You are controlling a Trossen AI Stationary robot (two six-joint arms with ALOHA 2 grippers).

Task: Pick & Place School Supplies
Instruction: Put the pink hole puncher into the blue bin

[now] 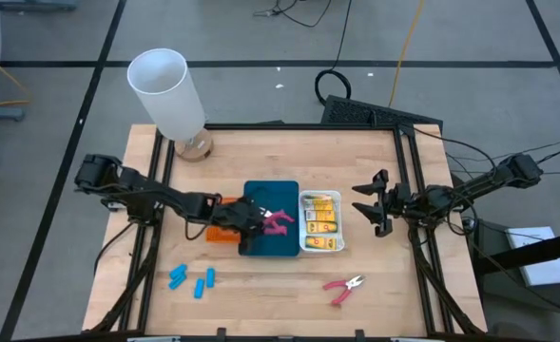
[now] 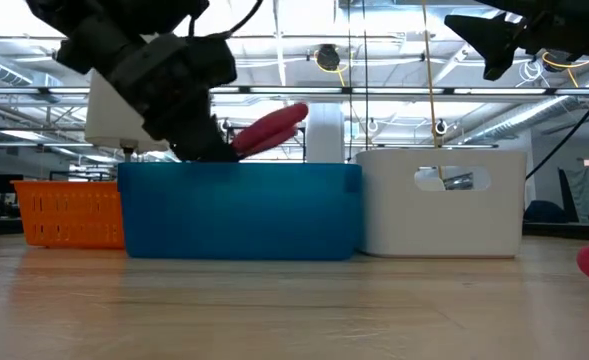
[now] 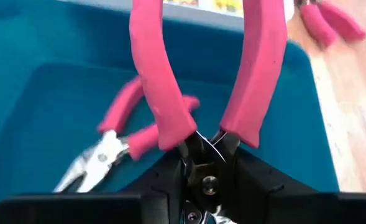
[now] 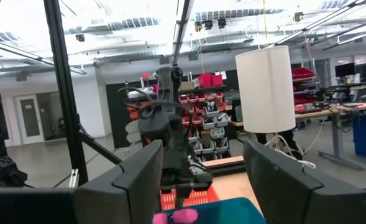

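Note:
My left gripper (image 1: pixel 258 217) is over the blue tray (image 1: pixel 284 249), shut on a pair of pink-handled pliers (image 1: pixel 280 220). In the left wrist view a second pair of pliers (image 3: pixel 117 143) lies flat on the floor of the blue tray (image 3: pixel 40 93). A third pair (image 1: pixel 343 288) lies on the table near its front edge. Several yellow packets (image 1: pixel 320 218) sit in the white tray (image 1: pixel 321 247). Four light-blue pieces (image 1: pixel 192 278) lie on the table front left. My right gripper (image 1: pixel 373 204) hangs open in the air to the right of the white tray. My left gripper pinches the pliers by the metal head at the pivot (image 3: pixel 202 160), between its two fingers. It comes from the table's left. The two pink handles (image 3: pixel 161 93) stick out ahead of the fingers. The pliers are lifted clear above the blue tray (image 2: pixel 239 210), handles (image 2: pixel 270 130) tilted upward.
An orange tray (image 1: pixel 220 232) lies left of the blue one, partly under my left arm. A tall white cylinder (image 1: pixel 170 93) stands at the far left corner. Bare wood lies along the near edge and at the far side.

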